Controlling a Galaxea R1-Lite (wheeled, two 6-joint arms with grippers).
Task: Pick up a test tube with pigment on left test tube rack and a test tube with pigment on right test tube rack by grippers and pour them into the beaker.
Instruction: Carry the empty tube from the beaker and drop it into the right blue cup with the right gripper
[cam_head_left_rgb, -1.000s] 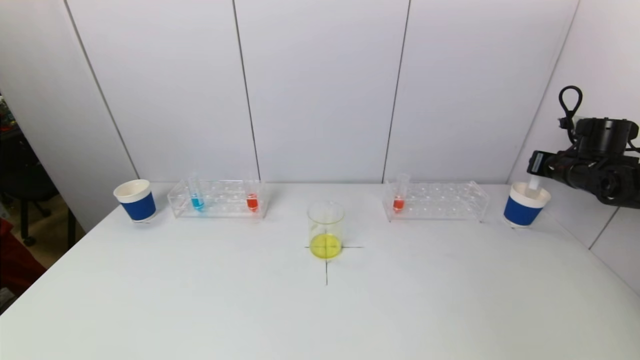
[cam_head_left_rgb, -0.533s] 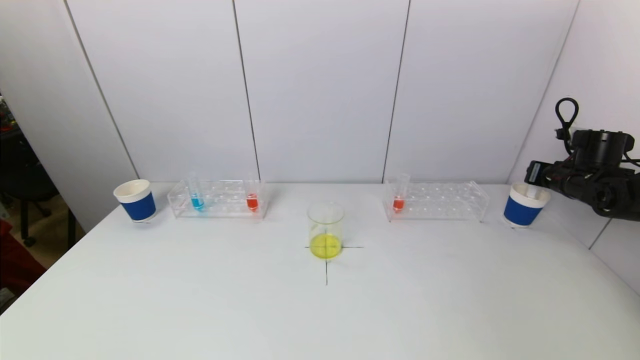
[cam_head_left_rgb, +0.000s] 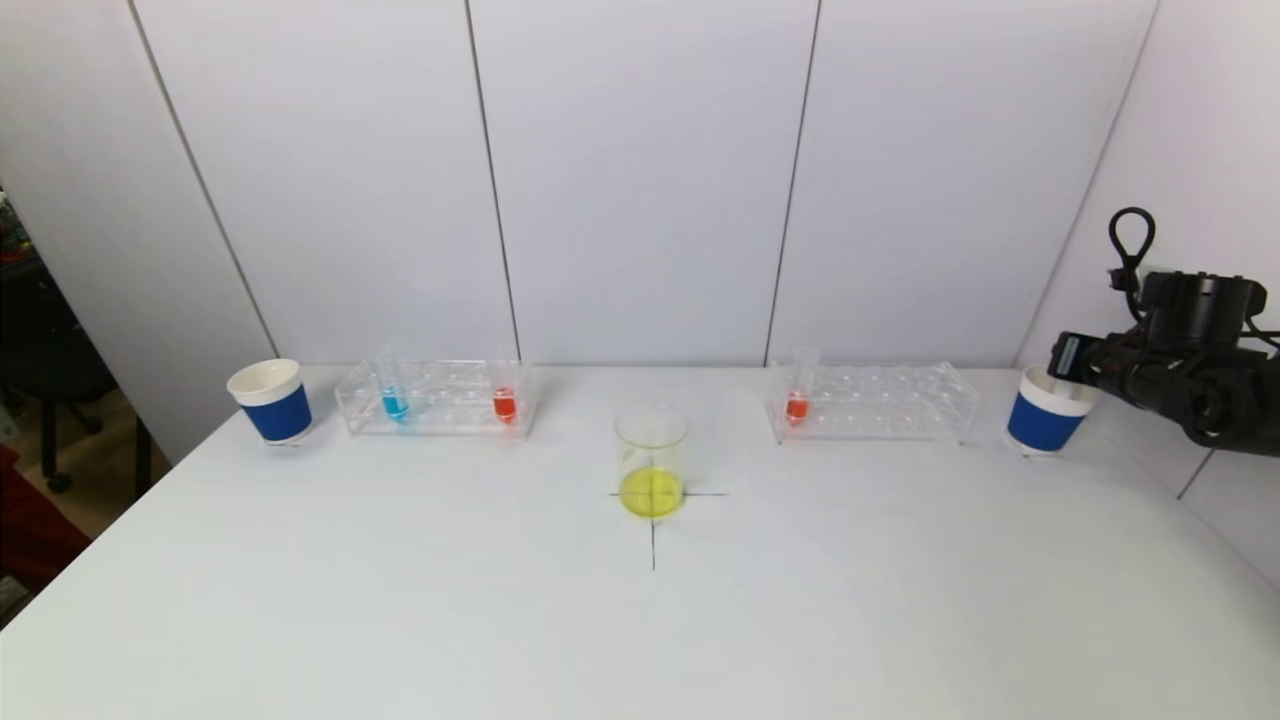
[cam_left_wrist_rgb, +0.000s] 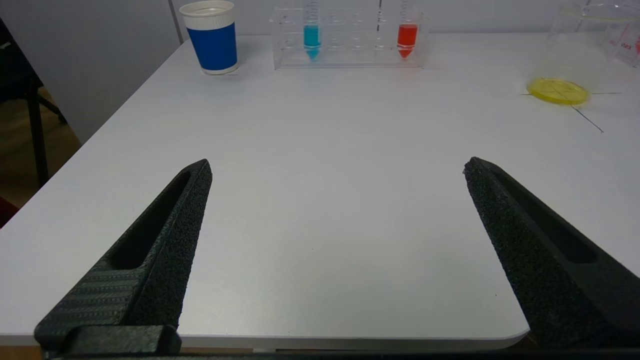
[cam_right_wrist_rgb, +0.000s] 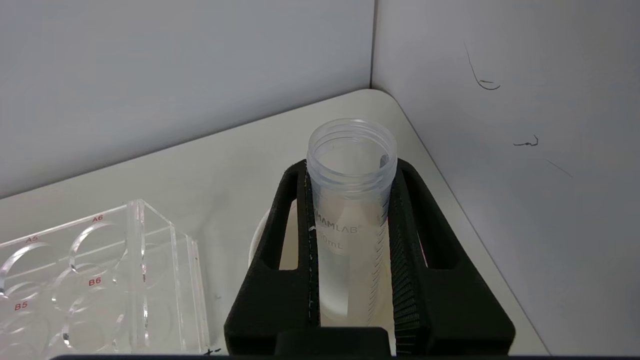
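An empty clear test tube (cam_right_wrist_rgb: 350, 220) sits clamped between the right gripper's (cam_right_wrist_rgb: 350, 175) fingers, over the blue paper cup (cam_head_left_rgb: 1045, 412) at the table's (cam_head_left_rgb: 640, 620) far right, beside the right rack (cam_head_left_rgb: 870, 403). The beaker (cam_head_left_rgb: 651, 460) with yellow liquid stands mid-table. The left gripper (cam_left_wrist_rgb: 337, 167) hangs spread wide, empty, over the near edge.

the clear tube (cam_right_wrist_rgb: 350, 220) in the right wrist view carries pale lettering that reads "amlab", its first letter cut off by a finger, with "0ml" just under it and fine graduation marks down one side. the right rack (cam_right_wrist_rgb: 95, 280) has red hole labels on its top plate: "a5", "a6", "b5" and "b6". red print on the right rack behind the beaker (cam_left_wrist_rgb: 590, 45) in the left wrist view is too small to read.
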